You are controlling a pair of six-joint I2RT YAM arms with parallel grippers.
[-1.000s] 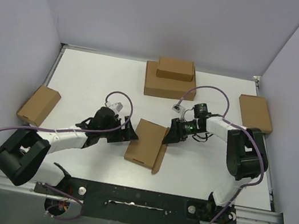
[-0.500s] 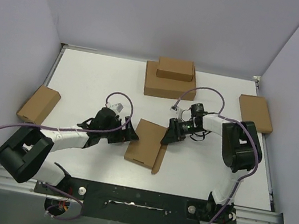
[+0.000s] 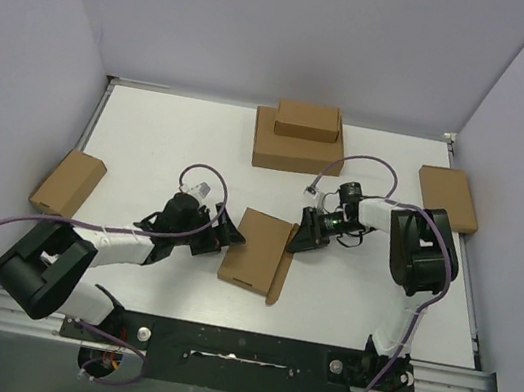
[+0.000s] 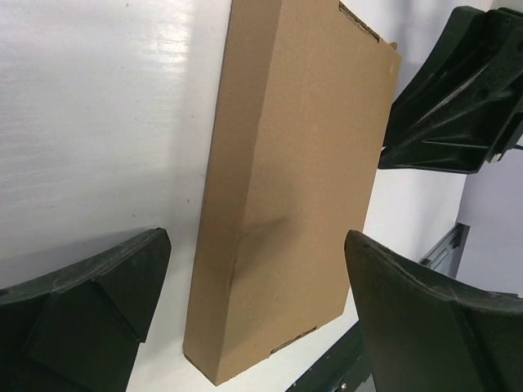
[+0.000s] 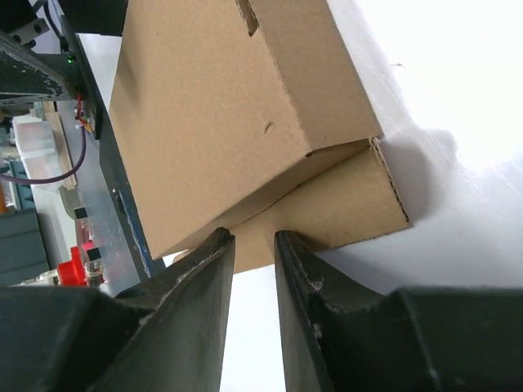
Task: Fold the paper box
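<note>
The paper box (image 3: 255, 249) lies flat at the table's middle, closed, with one long flap (image 3: 279, 278) lying out along its right side. My left gripper (image 3: 225, 233) is wide open at the box's left edge. In the left wrist view the box (image 4: 294, 163) lies ahead between the spread fingers (image 4: 82, 302). My right gripper (image 3: 296, 243) is at the box's upper right edge. In the right wrist view its jaws (image 5: 253, 245) stand a narrow gap apart with nothing between them, tips at the flap (image 5: 343, 204) under the box lid (image 5: 212, 106).
A wide brown box (image 3: 295, 151) with a smaller box (image 3: 308, 120) on top stands at the back. One plain box (image 3: 448, 197) lies at the right edge and another (image 3: 68, 183) at the left edge. The right gripper shows in the left wrist view (image 4: 458, 98).
My right gripper shifted a little up and left, then came back down to the box's right edge. My left arm stayed about where it was. The box has stayed put.
</note>
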